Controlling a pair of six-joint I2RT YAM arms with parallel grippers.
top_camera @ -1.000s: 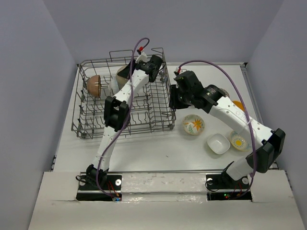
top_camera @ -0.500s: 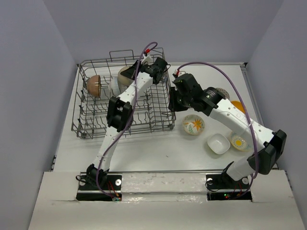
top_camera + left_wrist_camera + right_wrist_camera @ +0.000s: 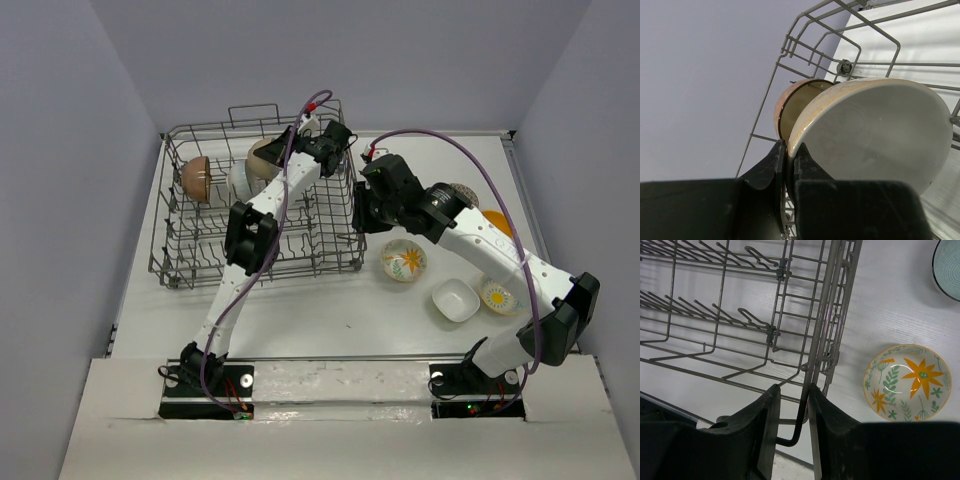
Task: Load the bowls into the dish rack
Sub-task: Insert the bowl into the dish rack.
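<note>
Pinching the cream bowl [image 3: 875, 135] on edge, our left claw [image 3: 790, 151] hangs right of the brown bowl [image 3: 195, 178]; our right claw [image 3: 793, 392] clamps the rack [image 3: 829, 305].

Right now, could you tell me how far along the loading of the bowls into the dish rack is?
Done: a brown bowl and a white one stand in the dish rack. In hand: the left gripper pinches the rim of a cream bowl inside the rack; the right gripper sits astride its side wall. Left: the floral bowl, square white bowl, orange bowl and others wait on the table.
</note>
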